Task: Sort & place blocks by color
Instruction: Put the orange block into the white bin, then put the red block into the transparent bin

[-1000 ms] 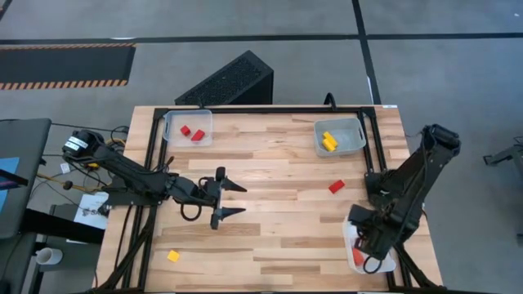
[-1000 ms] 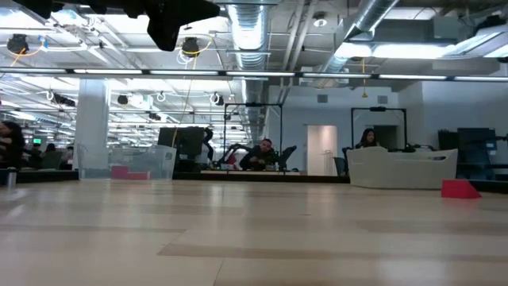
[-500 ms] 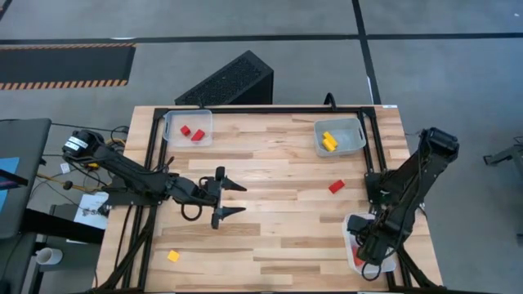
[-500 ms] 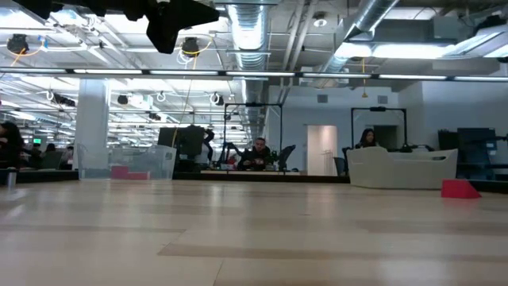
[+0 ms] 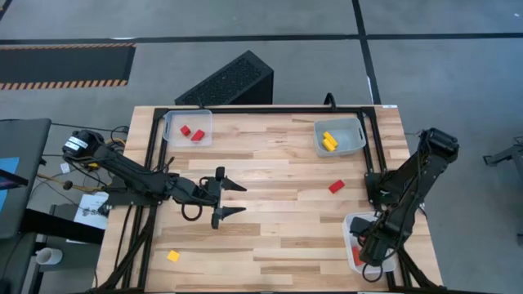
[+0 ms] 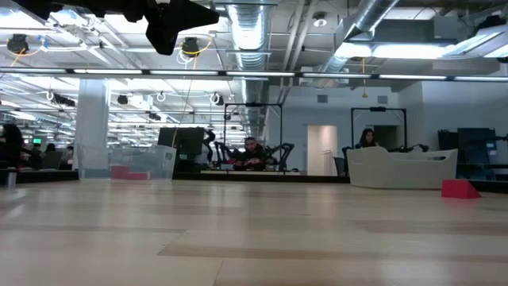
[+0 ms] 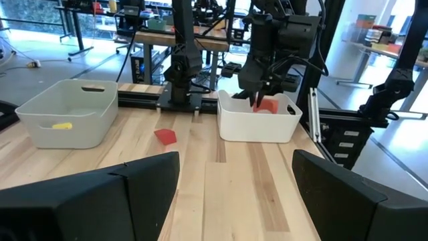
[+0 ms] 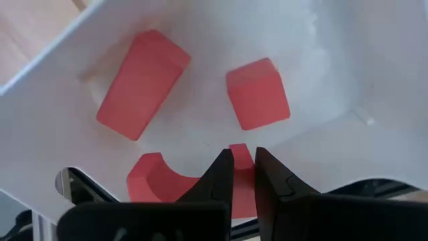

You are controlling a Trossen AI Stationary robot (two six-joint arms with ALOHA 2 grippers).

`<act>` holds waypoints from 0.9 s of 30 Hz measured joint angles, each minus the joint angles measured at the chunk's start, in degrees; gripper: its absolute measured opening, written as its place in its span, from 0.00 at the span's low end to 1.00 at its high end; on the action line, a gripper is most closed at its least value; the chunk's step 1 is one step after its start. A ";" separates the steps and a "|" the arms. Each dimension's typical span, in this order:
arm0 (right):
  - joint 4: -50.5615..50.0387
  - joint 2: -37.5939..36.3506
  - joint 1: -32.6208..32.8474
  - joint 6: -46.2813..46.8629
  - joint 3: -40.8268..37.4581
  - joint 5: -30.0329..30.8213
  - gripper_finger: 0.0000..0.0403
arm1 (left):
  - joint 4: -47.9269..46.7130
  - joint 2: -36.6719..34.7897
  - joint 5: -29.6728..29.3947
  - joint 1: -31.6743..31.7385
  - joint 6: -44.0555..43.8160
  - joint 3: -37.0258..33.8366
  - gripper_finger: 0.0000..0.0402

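Note:
My right gripper [image 8: 242, 157] is shut and points down inside the white tray [image 5: 350, 220] at the near right. In or just over that tray are three orange-red blocks: a bar [image 8: 140, 84], a cube [image 8: 257, 94] and a curved one [image 8: 150, 179]. The fingertips grip one end of the curved block. A red block [image 5: 336, 186] lies flat on the table at mid right, and a yellow block [image 5: 173, 256] near the left front. My left gripper [image 5: 243, 200] hangs open over the table's left middle, holding nothing. My right gripper's fingers are shut on one end of the curved block [image 8: 241, 150], which they hold above the tray floor.
A clear tray [image 5: 170, 122] with two red blocks [image 5: 191, 132] stands at the far left. A grey tray [image 5: 353, 145] with yellow blocks [image 5: 329, 140] stands at the far right. A black frame [image 5: 261, 109] runs along the table's far edge. People sit in the room beyond.
My right gripper has gone down into the white tray and a little toward the near edge. It has tipped to point more steeply down and has stayed shut. The blocks on the table have kept their places.

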 joint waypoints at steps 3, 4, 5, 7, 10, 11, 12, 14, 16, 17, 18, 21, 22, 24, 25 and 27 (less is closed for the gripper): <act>-0.02 0.00 0.00 1.75 0.00 -0.40 0.10 | 0.00 0.02 -0.04 -0.01 -0.08 0.00 0.69; 0.05 0.00 -0.02 1.84 0.00 -0.40 0.11 | 0.00 0.00 -0.06 -0.01 -0.08 0.00 0.69; 0.09 0.00 -0.02 1.85 0.00 -0.40 0.12 | 0.02 0.00 -0.06 0.02 -0.08 0.00 0.69; 0.15 0.00 -0.02 1.87 0.00 -0.38 0.16 | 0.00 0.00 -0.07 -0.01 -0.08 0.00 0.69; 0.04 0.00 -0.02 1.87 0.00 -0.36 0.24 | 0.00 0.00 -0.09 0.00 -0.30 0.00 0.69; -0.02 0.00 -0.02 1.88 0.00 -0.37 0.26 | -0.01 0.00 -0.10 0.00 -0.30 0.00 0.69; -0.02 0.00 -0.02 1.85 0.00 -0.39 0.29 | 0.00 0.00 -0.10 -0.01 -0.32 0.02 0.69; -0.07 0.00 -0.13 1.59 0.02 -0.61 0.35 | 0.00 0.00 -0.13 0.01 -0.30 0.01 0.69; -0.09 0.00 -0.31 1.57 0.02 -1.08 0.40 | 0.00 0.00 -0.16 -0.01 -0.30 0.00 0.69; -0.09 0.00 -0.55 1.51 0.02 -1.30 0.42 | 0.00 0.01 -0.17 -0.01 -0.30 0.00 0.69; -0.09 0.00 -0.68 1.30 0.02 -1.80 0.44 | 0.00 0.00 -0.17 -0.01 -0.30 0.00 0.69; -1.10 -0.47 -1.87 -0.34 0.03 -4.52 0.48 | -0.01 0.00 -0.27 -0.01 -0.30 0.00 0.69; -2.12 -0.86 -2.51 -0.84 0.10 -5.87 0.48 | 0.00 0.00 -0.62 -0.01 -0.30 0.00 0.69; -5.32 -1.80 -4.03 -1.57 0.42 -8.54 0.49 | -0.02 0.00 -1.54 -0.01 -0.30 0.00 0.69; -6.97 -2.40 -4.86 -2.19 0.74 -9.32 0.48 | -0.02 0.00 -1.66 -0.01 -0.30 0.00 0.69; -10.53 -3.79 -6.49 -3.81 1.81 -9.94 0.47 | -0.02 0.00 -1.72 0.02 -0.30 0.00 0.69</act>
